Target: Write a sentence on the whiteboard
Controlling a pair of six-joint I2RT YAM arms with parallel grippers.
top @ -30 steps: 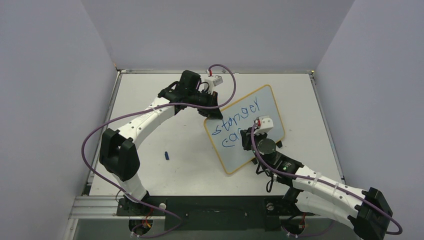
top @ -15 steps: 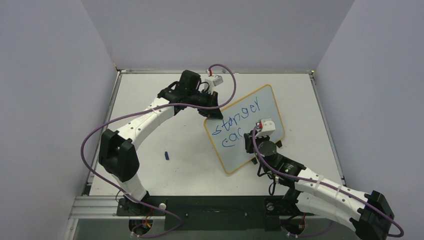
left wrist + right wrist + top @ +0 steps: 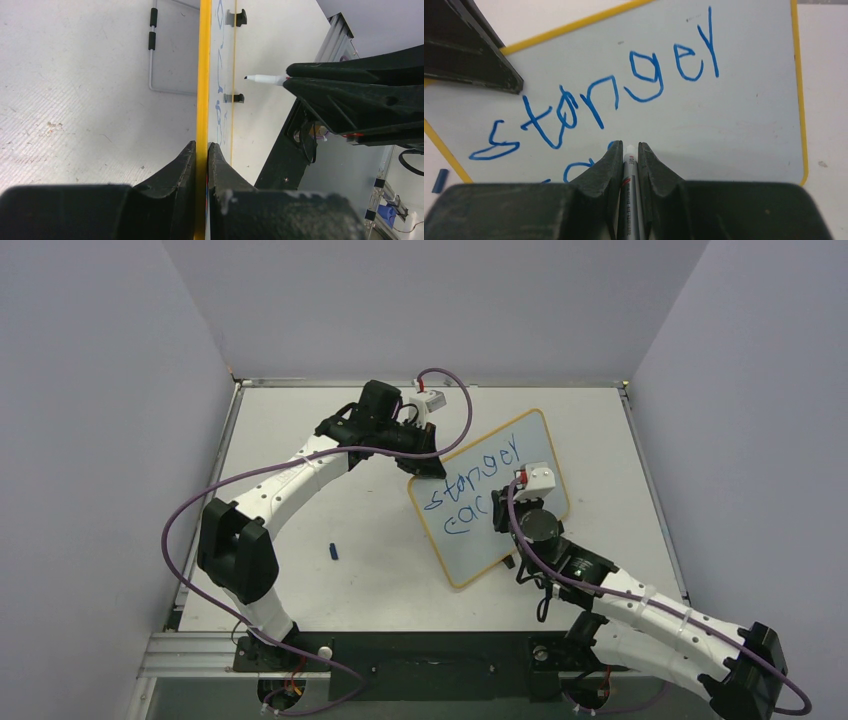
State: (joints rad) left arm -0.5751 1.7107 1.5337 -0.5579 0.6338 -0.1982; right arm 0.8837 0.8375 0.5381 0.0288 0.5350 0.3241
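The whiteboard [image 3: 530,455], white with a yellow frame [image 3: 203,75], stands tilted at mid-table. My left gripper [image 3: 428,465] is shut on its upper-left frame edge; its jaws pinch the frame in the left wrist view [image 3: 201,150]. The sentence [image 3: 470,475] shows blue words, "stanger" above and "ca" below; it also shows in the right wrist view [image 3: 609,95]. My right gripper [image 3: 627,147] is shut on a grey-and-white marker [image 3: 628,200], tip just off the board beside the second line. The marker tip shows in the left wrist view [image 3: 265,79]. A third line is not visible.
A small blue marker cap [image 3: 334,552] lies on the table left of the board; it also shows in the right wrist view [image 3: 440,180]. The board's black feet [image 3: 239,18] rest on the table. Grey walls enclose the table on three sides.
My right gripper with the marker has shifted slightly up and right along the second line. The left arm and the board have not moved.
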